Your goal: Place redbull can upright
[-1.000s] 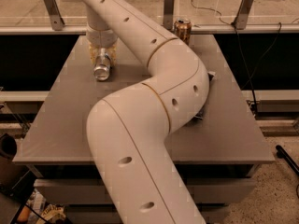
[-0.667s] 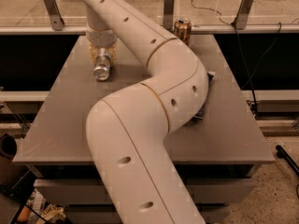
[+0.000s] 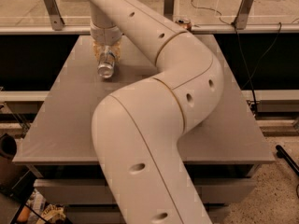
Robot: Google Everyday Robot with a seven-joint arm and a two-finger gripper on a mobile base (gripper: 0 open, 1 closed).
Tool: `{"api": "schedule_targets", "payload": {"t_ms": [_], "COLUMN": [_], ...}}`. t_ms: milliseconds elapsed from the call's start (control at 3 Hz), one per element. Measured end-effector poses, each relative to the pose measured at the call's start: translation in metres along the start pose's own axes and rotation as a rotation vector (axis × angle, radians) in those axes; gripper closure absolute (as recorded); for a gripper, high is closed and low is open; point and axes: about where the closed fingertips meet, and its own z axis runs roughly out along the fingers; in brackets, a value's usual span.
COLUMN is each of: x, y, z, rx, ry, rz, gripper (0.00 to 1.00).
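The hand (image 3: 107, 52) is seen over the far left part of the grey surface (image 3: 60, 120), its yellowish fingers (image 3: 99, 50) clamped on the redbull can (image 3: 106, 65). The can is held tilted rather than upright, its shiny silver top turned toward the camera. A gold-brown can (image 3: 183, 23) is partly hidden behind the white arm (image 3: 154, 125) at the far edge.

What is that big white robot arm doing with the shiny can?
The robot's arm reaches across the grey table, and its gripper, at the far left side, holds the redbull can. The can is tilted, its shiny top pointing toward the camera, so it is not standing upright yet. A gold-brown can stands at the table's back edge, partly hidden behind the arm.
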Motion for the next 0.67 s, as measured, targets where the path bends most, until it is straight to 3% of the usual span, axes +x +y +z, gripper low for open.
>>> {"api": "schedule_targets", "payload": {"t_ms": [333,667], "x": [0.004,0.009], "y": [-0.013,-0.033], "z": [-0.015,-0.037], "rx": [-0.004,-0.034], "ry": [-0.048,-0.149], "rz": [0.02,0.026], "gripper": [1.0,1.0]}}
